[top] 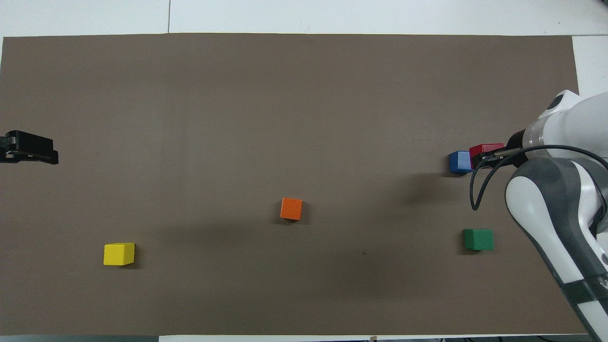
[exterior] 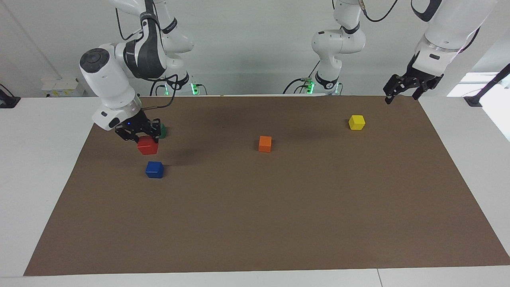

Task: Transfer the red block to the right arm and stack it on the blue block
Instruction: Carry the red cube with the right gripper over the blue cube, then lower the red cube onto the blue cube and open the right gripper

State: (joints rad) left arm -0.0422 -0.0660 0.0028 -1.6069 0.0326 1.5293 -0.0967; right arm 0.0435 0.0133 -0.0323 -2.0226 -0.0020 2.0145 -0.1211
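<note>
While the right end effector [exterior: 142,134] holds the red block [exterior: 148,146] clamped between its fingers in the air, the main risk is a stack that misses. Going from the robots outward at the right arm's [exterior: 119,75] end of the worktop [exterior: 255,223]: the green block [top: 478,239] lies nearest, and the blue block [exterior: 154,169] sits farther out on the brown mat. In the facing view the red block hangs above the mat, roughly over the blue block. If it were let go now, it would drop from well above the target. If it came down only partly over the blue block, an edge could catch, tip the red block off, or push the blue one along the mat. A slight twist of the cube in the grip would make the faces meet badly.

The orange block [exterior: 265,144] and yellow block [exterior: 356,122] are well apart from this and unlikely to interfere. The left end effector [exterior: 402,92] waits with its fingers apart over the mat's edge at its own end.

No containers are on the worktop.
</note>
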